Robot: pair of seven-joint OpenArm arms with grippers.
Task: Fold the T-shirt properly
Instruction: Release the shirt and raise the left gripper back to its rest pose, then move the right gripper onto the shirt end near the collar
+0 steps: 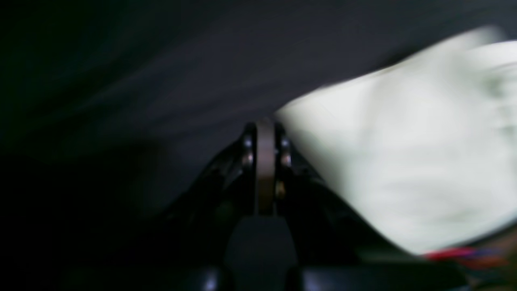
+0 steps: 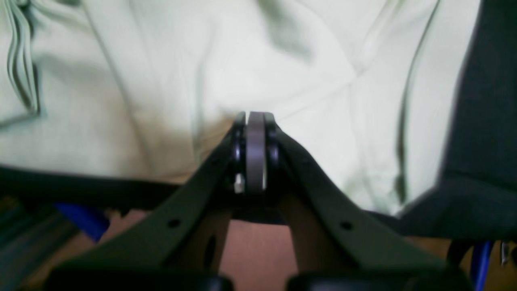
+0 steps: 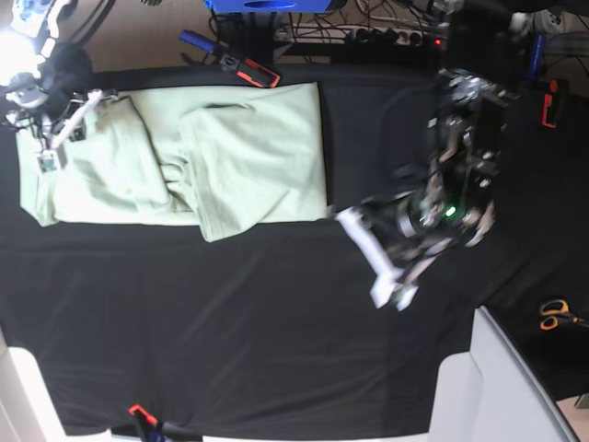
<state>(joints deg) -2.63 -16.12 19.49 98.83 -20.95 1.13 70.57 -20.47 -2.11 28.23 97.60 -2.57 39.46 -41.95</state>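
half-folded t-shirt (image 3: 184,166) at the far left of the tabletop (image 3: 276,350), both hands pressed together and holding nothing.

the left hand (image 1: 264,125) sits over black cloth just beside a shirt edge; the right hand (image 2: 255,115) is over rumpled fabric, and i can't tell through the blur if it touches. risk: pressed-together jaws dragging across the bunched middle could rumple the fold or snag the collar side, and the shirt's back edge lies near the tabletop rim, so a push that way could slide it off. open black cloth in front and to the right gives room.
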